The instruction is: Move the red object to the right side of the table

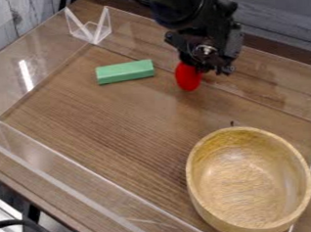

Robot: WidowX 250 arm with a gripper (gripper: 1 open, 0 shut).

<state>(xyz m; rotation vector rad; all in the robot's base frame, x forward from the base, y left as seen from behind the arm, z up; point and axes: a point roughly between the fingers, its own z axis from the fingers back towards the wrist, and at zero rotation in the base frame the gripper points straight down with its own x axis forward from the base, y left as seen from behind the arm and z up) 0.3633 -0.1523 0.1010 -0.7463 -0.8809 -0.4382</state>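
Note:
The red object [188, 76] is a small bright red rounded toy hanging just below my black gripper [192, 65], which is shut on its top. It is held a little above the brown wood-grain table [120, 130], slightly right of the middle and toward the far side. The gripper's fingers hide the toy's upper part. The arm comes down from the top of the camera view.
A green rectangular block [125, 72] lies left of the toy. A round light wooden bowl [249, 178] sits at the near right. Clear acrylic walls [25, 71] edge the tabletop, with a small clear stand [88, 26] at the far left.

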